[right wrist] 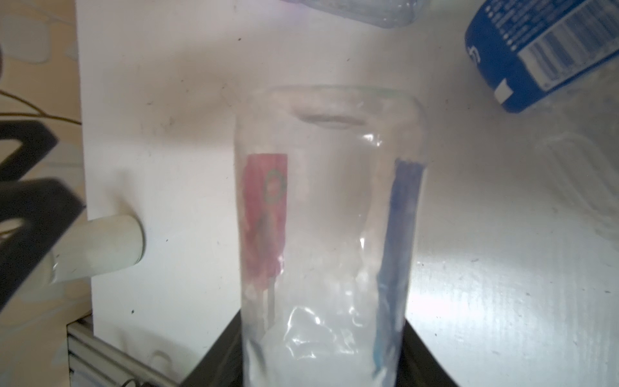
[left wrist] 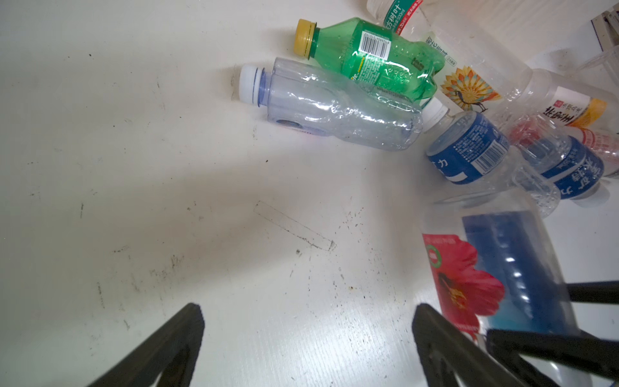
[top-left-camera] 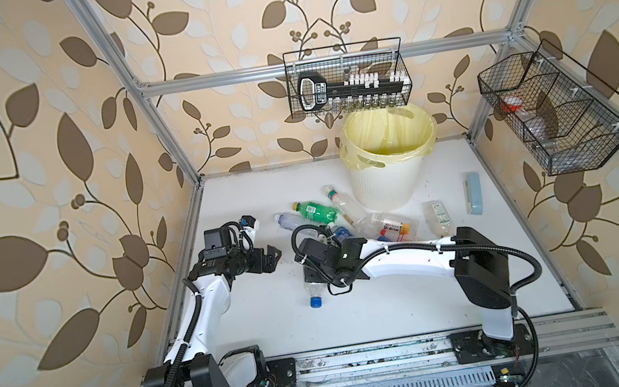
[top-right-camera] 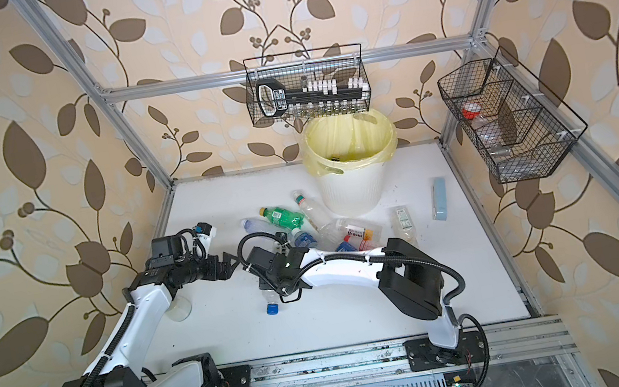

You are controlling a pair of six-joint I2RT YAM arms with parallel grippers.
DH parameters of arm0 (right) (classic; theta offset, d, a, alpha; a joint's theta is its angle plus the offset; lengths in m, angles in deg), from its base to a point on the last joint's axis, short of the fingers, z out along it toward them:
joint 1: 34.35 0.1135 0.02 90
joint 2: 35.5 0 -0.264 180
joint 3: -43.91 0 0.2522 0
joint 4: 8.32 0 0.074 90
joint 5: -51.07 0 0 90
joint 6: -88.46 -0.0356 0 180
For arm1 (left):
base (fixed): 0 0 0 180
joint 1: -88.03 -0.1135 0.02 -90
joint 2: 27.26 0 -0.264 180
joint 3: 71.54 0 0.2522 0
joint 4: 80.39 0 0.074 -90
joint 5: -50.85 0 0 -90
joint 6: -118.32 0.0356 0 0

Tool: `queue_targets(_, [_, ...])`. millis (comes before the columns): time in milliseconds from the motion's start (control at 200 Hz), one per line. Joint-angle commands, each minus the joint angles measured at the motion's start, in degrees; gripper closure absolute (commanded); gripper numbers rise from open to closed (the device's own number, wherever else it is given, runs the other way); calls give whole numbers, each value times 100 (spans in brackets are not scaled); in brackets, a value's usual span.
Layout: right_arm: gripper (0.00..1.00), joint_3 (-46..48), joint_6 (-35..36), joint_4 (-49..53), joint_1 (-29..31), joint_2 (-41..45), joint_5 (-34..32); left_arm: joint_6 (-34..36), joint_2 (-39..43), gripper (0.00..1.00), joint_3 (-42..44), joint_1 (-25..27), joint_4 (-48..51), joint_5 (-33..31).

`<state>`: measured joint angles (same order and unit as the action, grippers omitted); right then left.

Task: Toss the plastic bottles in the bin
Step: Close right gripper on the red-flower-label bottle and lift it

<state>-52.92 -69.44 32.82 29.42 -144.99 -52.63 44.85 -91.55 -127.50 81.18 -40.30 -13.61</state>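
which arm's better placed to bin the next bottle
Right: the right gripper is clamped on the blue-capped bottle, and the bin stands nearer that arm's base. The left gripper is open and empty.

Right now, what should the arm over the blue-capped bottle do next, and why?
Probably lift it a little, straight up. The right gripper has its jaws pressed on both sides of the blue-capped bottle, which is held up off the table. The bin stands farther back, with other bottles lying between, so the bottle should rise clear first.
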Motion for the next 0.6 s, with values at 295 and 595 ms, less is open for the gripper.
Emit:
queue_targets(295, [48,1121,288,-700,-73,984,135,181,-118,1,10,-53,23,169])
queue_targets(595, [48,1437,575,-575,-275,1538,80,209,-103,1,10,-58,59,171])
